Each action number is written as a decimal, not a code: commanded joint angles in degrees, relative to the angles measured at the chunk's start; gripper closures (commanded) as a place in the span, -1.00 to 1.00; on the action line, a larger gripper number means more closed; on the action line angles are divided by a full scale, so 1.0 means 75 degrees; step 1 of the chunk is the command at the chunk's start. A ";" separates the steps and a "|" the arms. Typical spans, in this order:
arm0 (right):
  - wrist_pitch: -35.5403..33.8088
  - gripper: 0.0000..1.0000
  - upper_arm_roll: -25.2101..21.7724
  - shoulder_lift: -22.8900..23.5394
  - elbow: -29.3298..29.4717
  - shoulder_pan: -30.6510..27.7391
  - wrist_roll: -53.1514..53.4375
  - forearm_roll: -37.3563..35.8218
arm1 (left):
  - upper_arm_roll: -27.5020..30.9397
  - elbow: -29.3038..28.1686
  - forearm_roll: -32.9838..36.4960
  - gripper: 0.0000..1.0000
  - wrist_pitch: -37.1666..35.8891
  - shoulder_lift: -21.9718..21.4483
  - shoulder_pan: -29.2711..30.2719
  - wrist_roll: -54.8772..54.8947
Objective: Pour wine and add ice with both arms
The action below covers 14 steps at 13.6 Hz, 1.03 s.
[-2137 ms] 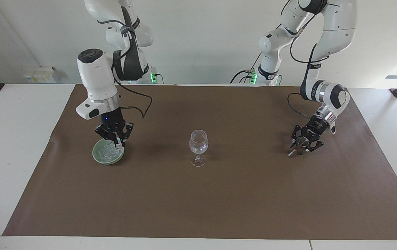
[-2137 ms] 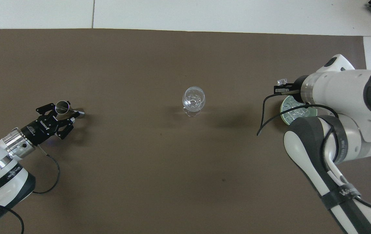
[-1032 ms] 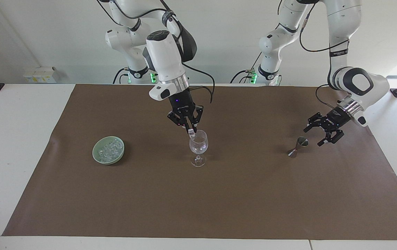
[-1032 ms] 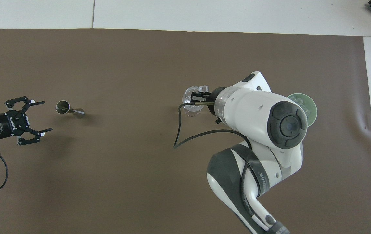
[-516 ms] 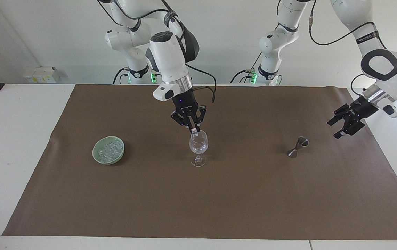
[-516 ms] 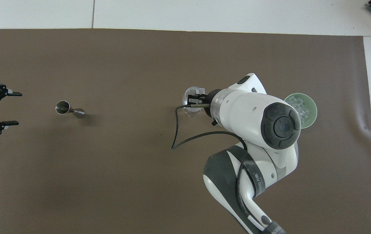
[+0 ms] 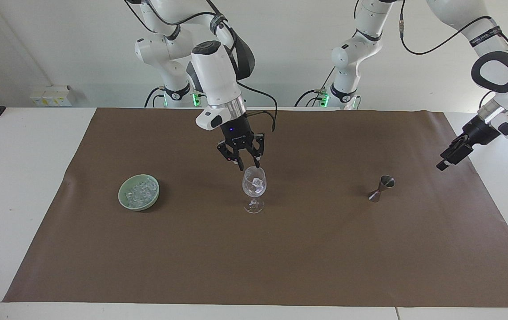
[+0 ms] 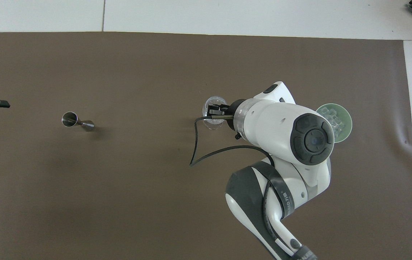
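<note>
Hovering right over the wine glass [image 7: 254, 186], your right gripper [image 7: 247, 167] has its fingers parted and empty. One ice cube [image 7: 258, 182] sits in the upright bowl, directly beneath. More ice [image 7: 140, 192] waits in the green dish [image 7: 125, 201] toward that arm's end. Your left gripper [image 7: 453, 154] waits open, off past the jigger [image 7: 381, 188].

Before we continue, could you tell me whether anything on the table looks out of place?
Nothing looks spilled or broken. The wine glass stands upright with ice inside. The metal measuring cup stands upright too.
</note>
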 commanded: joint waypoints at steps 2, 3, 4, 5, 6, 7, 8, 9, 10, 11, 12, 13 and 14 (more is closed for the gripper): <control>0.0083 -0.23 -0.0005 0.0091 0.0137 0.0011 0.0070 0.0080 | -0.0005 0.0217 0.1145 -1.00 -0.0192 -0.0249 -0.0171 0.0796; 0.0083 -0.31 -0.0017 0.0079 0.0137 0.0011 0.0036 0.0068 | -0.0005 0.0311 0.1405 -1.00 -0.0239 -0.0260 -0.0206 0.0995; 0.0048 -0.37 -0.0017 0.0021 0.0125 -0.0036 0.0012 0.0057 | -0.0005 0.0393 0.1488 -1.00 -0.0309 -0.0307 -0.0253 0.1159; -0.0010 -0.62 -0.0040 -0.0061 0.0090 -0.0094 0.0012 0.0022 | -0.0005 0.0406 0.1501 -1.00 -0.0379 -0.0377 -0.0311 0.1288; -0.0092 -0.91 -0.0064 -0.0293 -0.0026 -0.0141 0.0012 0.0010 | -0.0005 0.0394 0.1524 -1.00 -0.0414 -0.0470 -0.0358 0.1487; -0.0174 -1.00 -0.0064 -0.0574 -0.0259 -0.0327 0.0000 -0.0013 | -0.0017 0.0406 0.1803 -1.00 -0.0473 -0.0552 -0.0382 0.1675; -0.0326 -1.00 -0.0064 -0.0902 -0.0517 -0.0503 -0.0035 -0.0025 | -0.0028 0.0418 0.2165 -1.00 -0.0520 -0.0669 -0.0521 0.1850; -0.0617 -1.00 -0.0064 -0.1230 -0.0763 -0.0702 -0.0093 -0.0037 | -0.0029 0.0429 0.2239 -1.00 -0.0578 -0.0786 -0.0616 0.1933; -0.1119 -1.00 -0.0064 -0.1396 -0.0812 -0.0901 -0.0221 -0.0037 | -0.0029 0.0429 0.2251 -1.00 -0.0672 -0.0880 -0.0709 0.2027; -0.1634 -1.00 -0.0064 -0.1432 -0.0766 -0.1170 -0.0455 -0.0037 | -0.0017 0.0429 0.2309 -1.00 -0.0881 -0.0997 -0.0907 0.2051; -0.1802 -1.00 -0.0064 -0.1560 -0.0742 -0.1347 -0.0689 -0.0037 | -0.0005 0.0429 0.2472 -1.00 -0.0988 -0.1057 -0.1130 0.2051; -0.1850 -1.00 -0.0076 -0.1677 -0.0673 -0.1511 -0.0970 -0.0037 | 0.0076 0.0429 0.2566 -1.00 -0.1035 -0.1162 -0.1445 0.2040; -0.1909 -1.00 -0.0087 -0.1818 -0.0614 -0.1675 -0.1216 -0.0037 | 0.0089 0.0429 0.2567 -1.00 -0.1047 -0.1174 -0.1669 0.2040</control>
